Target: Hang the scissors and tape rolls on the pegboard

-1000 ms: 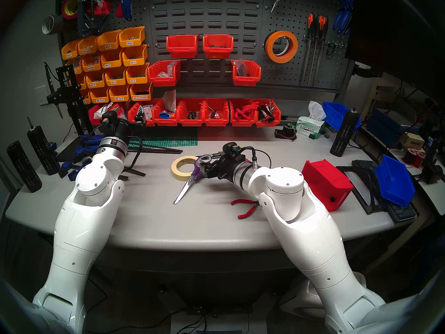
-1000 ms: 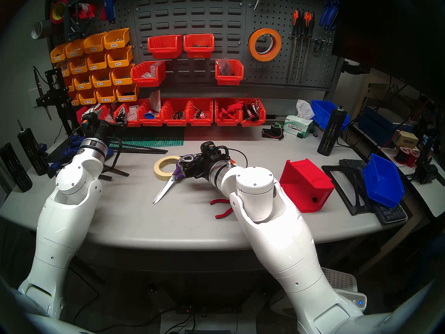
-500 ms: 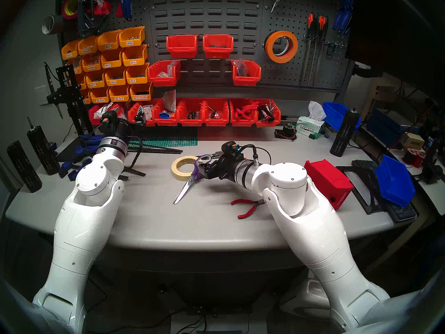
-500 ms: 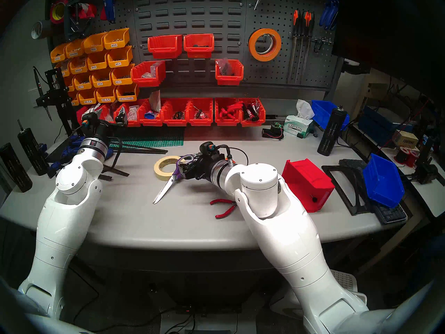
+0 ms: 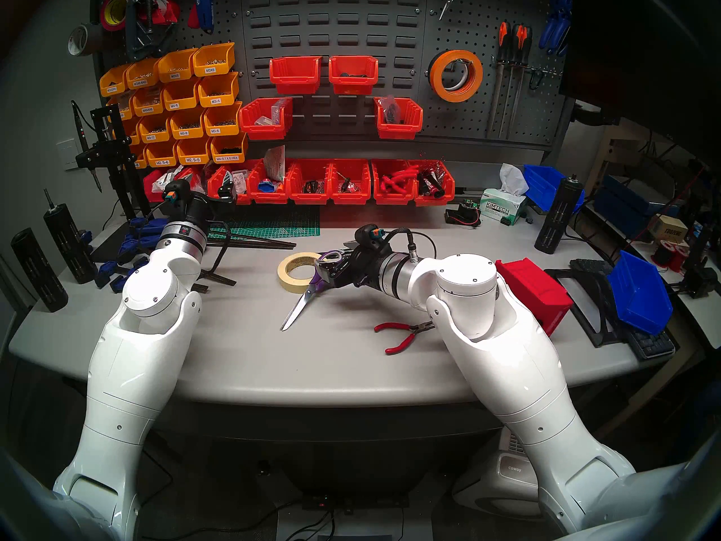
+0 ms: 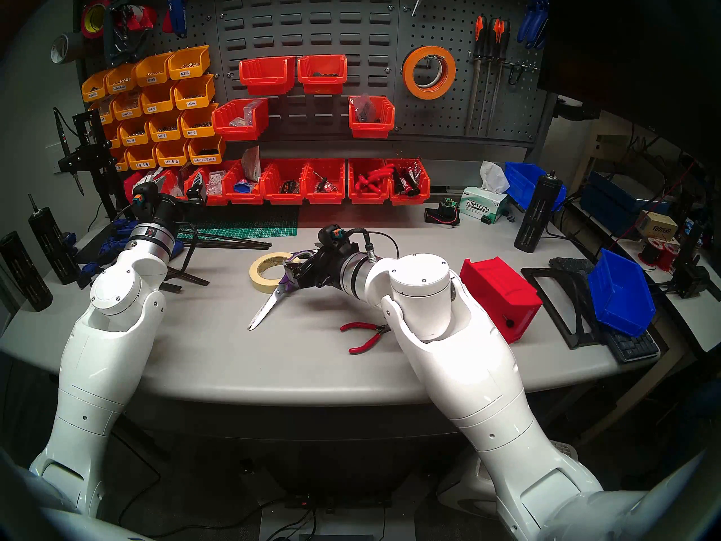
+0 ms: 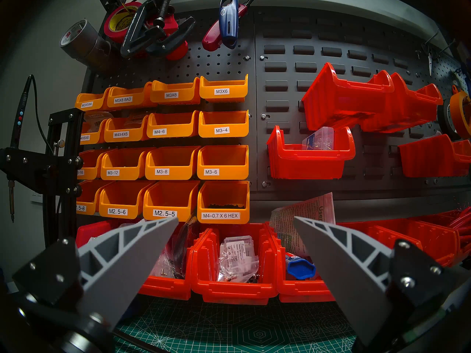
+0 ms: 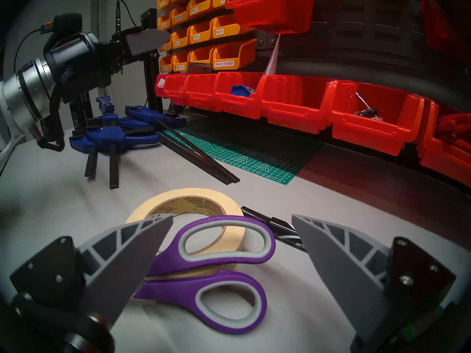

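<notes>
A grey surface (image 5: 234,356) with a curved front edge. Near its middle lies a cream tape roll (image 5: 295,271); the scissors (image 5: 302,306) rest with their handles on the roll's right side and their blades pointing toward the front edge. Red pliers (image 5: 398,335) lie right of them, nearer the front. A green mat (image 5: 273,226) sits at the back, blue clamps (image 5: 128,251) near the left edge, and a tipped red bin (image 5: 534,298) toward the right edge.
</notes>
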